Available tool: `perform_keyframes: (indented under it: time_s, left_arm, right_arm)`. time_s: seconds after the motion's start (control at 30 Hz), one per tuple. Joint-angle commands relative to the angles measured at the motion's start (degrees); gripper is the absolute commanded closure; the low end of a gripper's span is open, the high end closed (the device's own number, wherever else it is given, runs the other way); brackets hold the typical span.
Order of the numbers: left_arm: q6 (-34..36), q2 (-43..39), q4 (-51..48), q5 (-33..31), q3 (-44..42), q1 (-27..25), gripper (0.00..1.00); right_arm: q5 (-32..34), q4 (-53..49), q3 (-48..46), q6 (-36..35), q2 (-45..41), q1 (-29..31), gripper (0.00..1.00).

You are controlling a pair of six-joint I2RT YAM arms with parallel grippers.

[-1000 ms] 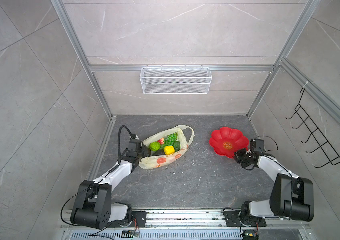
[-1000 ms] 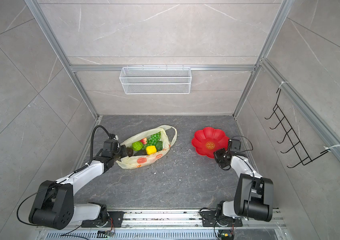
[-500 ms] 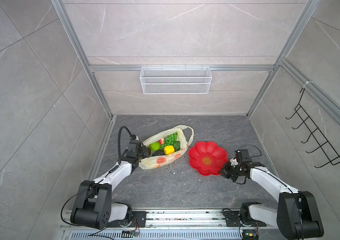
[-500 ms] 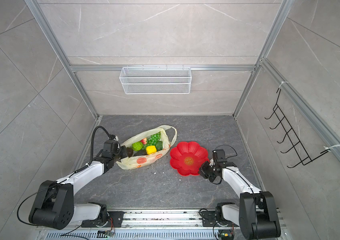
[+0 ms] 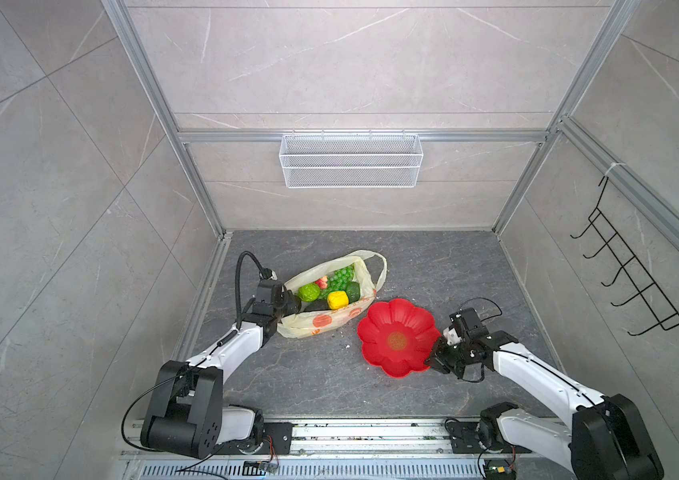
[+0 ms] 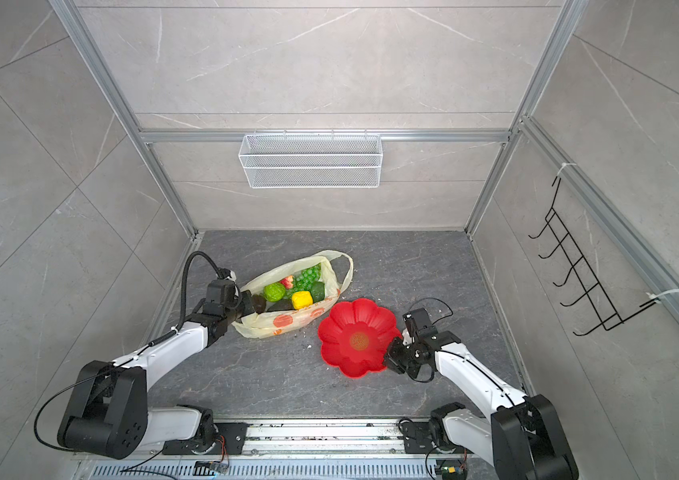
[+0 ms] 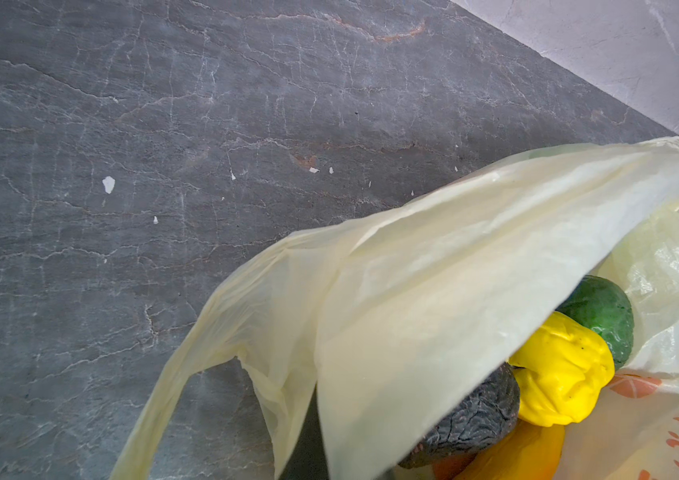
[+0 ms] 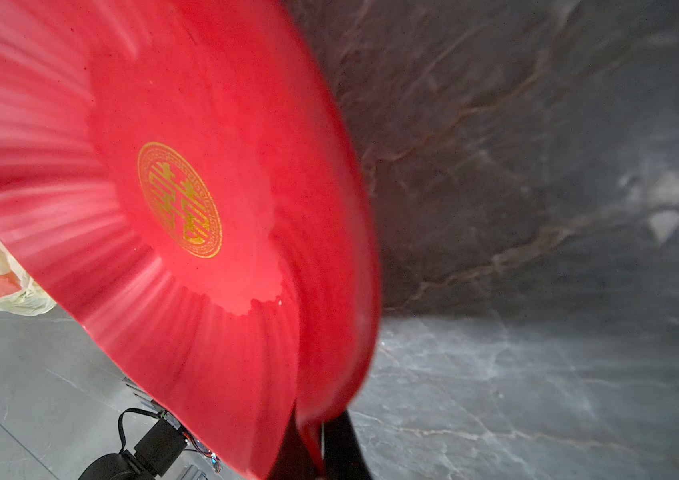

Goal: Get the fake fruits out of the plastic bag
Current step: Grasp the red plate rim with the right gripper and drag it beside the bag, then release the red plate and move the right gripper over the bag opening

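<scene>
Cell: dark grey veined stone worktop (image 5: 433,266), matt and flecked with pale chips. Pale grey tiled walls on aluminium framing. A white wire basket (image 5: 350,166) hangs on the back wall and a black hook rack (image 5: 637,270) on the right wall.

Left end effector (image 5: 290,301): I read the jaws as together on the rim of the plastic bag (image 5: 321,322) at its nearest end. My left wrist view shows no fingers, but thin cream film rising toward the lens. The bag's long axis runs away from this end effector toward the back right corner. Its mouth faces up, with a loop handle (image 5: 377,270) at the far end. The film is crinkled and translucent, with orange prints on the side.

The fake fruits (image 5: 331,289) all lie inside the bag, just beyond the left end effector, and are glossy. A dark round fruit is closest and the grape bunch (image 5: 342,277) farthest. A yellow bell pepper (image 5: 337,299) lies beside a wrinkled dark avocado (image 7: 475,419).

Right end effector (image 5: 431,361): clamped on the rim of the red flower-shaped plate (image 5: 396,336). The plate spreads from it toward the bag, far petal just beside the bag; I cannot tell whether they touch. The plate is scalloped and ribbed, with a gold emblem at centre.
</scene>
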Motion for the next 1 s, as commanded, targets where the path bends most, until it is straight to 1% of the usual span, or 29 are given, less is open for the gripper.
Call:
perform_keyframes:
  time_s: [0.0,0.17,0.27,0.37,0.43,0.53,0.63,0.73,0.8,0.87,0.9,0.97]
  left_arm:
    - [1.2,-0.4,2.3,-0.1,0.0,-0.3,1.0]
    - [1.3,-0.4,2.3,-0.2,0.0,-0.3,1.0]
    - [1.3,-0.4,2.3,-0.1,0.0,-0.2,1.0]
    - [1.3,-0.4,2.3,-0.1,0.0,-0.2,1.0]
    - [1.3,-0.2,2.3,0.0,0.0,-0.3,1.0]
    - [1.3,-0.2,2.3,0.2,0.1,-0.2,1.0]
    - [1.3,-0.2,2.4,0.4,0.2,-0.2,1.0]
    - [1.3,-0.2,2.5,0.8,0.1,-0.2,1.0]
    - [1.3,-0.1,2.6,1.1,0.2,-0.2,1.0]
    - [1.3,0.0,2.9,1.3,0.1,-0.3,1.0]
    - [1.3,-0.1,3.0,1.4,0.1,-0.2,1.0]
    - [1.2,-0.2,2.9,1.9,0.2,-0.2,1.0]
  right_arm:
    - [4.3,-6.5,1.4,0.6,0.6,1.4,0.99]
    - [8.7,-10.5,3.7,-0.3,0.2,1.6,0.99]
    - [9.1,-11.2,3.9,-0.6,0.4,1.6,0.97]
    - [9.7,-12.0,4.7,-1.3,0.4,1.6,0.83]
    - [12.2,-14.5,6.5,-2.1,-0.1,1.6,0.77]
    - [17.2,-18.2,10.0,-3.4,-2.1,1.6,0.63]
    - [21.6,-20.9,14.5,-4.7,-3.4,1.6,0.53]
    - [25.3,-20.5,19.1,-6.1,-3.3,2.0,0.46]
    - [26.1,-18.3,22.7,-7.9,-0.9,2.9,0.44]
    - [30.0,-16.0,27.2,-9.4,2.4,5.2,0.4]
    - [31.3,-14.3,29.8,-10.4,4.9,6.4,0.38]
    - [32.0,-11.2,34.6,-11.2,11.2,8.1,0.36]
